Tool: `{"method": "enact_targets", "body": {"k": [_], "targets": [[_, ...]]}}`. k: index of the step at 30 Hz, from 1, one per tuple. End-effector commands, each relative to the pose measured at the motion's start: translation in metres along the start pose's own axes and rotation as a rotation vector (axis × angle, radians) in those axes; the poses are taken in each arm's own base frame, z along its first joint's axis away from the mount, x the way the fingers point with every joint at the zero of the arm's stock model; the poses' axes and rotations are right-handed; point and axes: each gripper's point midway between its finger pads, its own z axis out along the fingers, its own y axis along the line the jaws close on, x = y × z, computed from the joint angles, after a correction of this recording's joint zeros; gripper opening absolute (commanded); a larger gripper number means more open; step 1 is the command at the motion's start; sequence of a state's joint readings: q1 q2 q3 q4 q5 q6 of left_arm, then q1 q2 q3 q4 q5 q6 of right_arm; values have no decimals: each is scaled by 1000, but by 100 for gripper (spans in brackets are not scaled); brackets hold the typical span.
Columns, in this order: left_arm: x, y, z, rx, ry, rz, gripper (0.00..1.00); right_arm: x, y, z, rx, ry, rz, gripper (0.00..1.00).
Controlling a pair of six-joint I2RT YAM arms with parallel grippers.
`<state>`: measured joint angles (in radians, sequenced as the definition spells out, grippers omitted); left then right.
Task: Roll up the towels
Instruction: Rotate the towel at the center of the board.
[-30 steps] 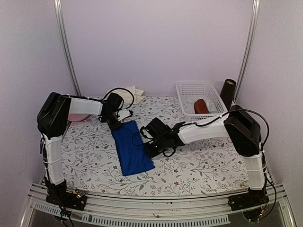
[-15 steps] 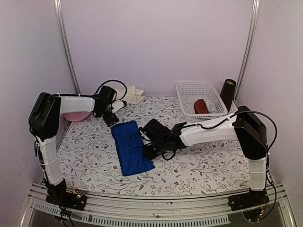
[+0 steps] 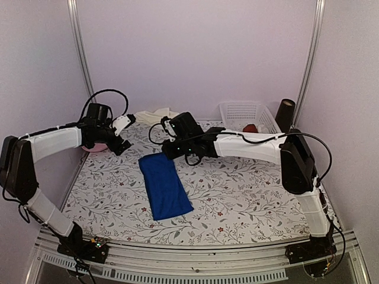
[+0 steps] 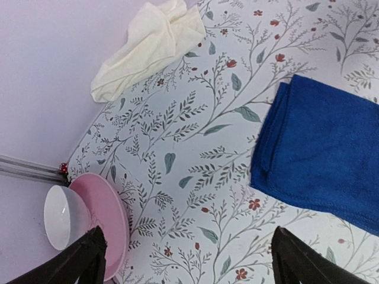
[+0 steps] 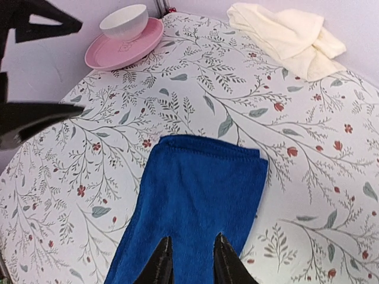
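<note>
A: Position of the royal blue cloth towel (image 3: 166, 186)?

B: Flat on the floral-print worktop (image 3: 249, 195), left of centre. It is folded to a long strip, with its long side running near to far and slightly slanted.

A: And the smaller cream cloth towel (image 3: 155, 115)?

B: Crumpled in a heap at the far edge, against the back wall. Well apart from the blue one, not touching it.

A: Left end effector (image 4: 188, 234)?

B: Fingers spread wide, nothing between them. It sits over bare worktop at the far left, near the round pink plate (image 4: 109, 219). A small white bowl (image 4: 62, 216) rests on that plate.

A: Right end effector (image 5: 192, 239)?

B: The arm reaches across to the far end of the blue towel. The two fingers are parted by a narrow gap, with blue cloth visible through it. Nothing looks pinched. The tips do not touch the cloth.

A: Anything else there?

B: A white plastic mesh basket (image 3: 237, 112) at far right with a dark red roll (image 3: 251, 128) inside. A dark upright cylinder (image 3: 285, 115) stands just beside the basket, on its right.
</note>
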<state>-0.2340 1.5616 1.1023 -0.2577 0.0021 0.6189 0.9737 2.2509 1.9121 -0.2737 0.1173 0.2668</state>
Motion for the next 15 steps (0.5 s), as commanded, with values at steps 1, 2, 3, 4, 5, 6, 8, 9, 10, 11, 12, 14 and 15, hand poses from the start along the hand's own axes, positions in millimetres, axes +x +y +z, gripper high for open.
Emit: {"method": "enact_targets", "body": {"k": [1,2,3,4,5,6,8,9,10,11,12,14,15], "targets": [[20,-25,-17,89,-60,-34,97,10,1,50,-24,-9,-53,23],[25,-29,-21,97,-63,-36,97,11,1,59,-25,-13,-54,23],[29,-34,-25,106,-68,-36,97,15,-1,69,-25,-11,-48,23],[34,-38,-29,110,-73,-32,97,19,-2,78,-32,-7,-39,23],[36,-43,-33,115,-84,-27,97,27,-5,86,-29,4,-30,23],[37,-45,-37,114,-94,-22,97,33,-8,92,-25,13,-10,23],[37,-48,-43,112,-115,-23,97,45,-18,102,-9,32,27,23],[37,-50,-47,115,-127,-21,97,51,-23,105,5,40,53,23],[35,-52,-50,122,-142,-19,97,56,-28,108,16,48,68,23],[34,-55,-53,132,-157,-16,97,61,-32,110,24,56,86,23],[31,-59,-56,148,-178,-7,97,65,-37,112,31,64,103,23],[29,-70,-62,192,-215,23,97,72,-44,113,44,82,151,23],[28,-76,-65,211,-231,46,97,76,-52,113,64,93,170,23]]}}
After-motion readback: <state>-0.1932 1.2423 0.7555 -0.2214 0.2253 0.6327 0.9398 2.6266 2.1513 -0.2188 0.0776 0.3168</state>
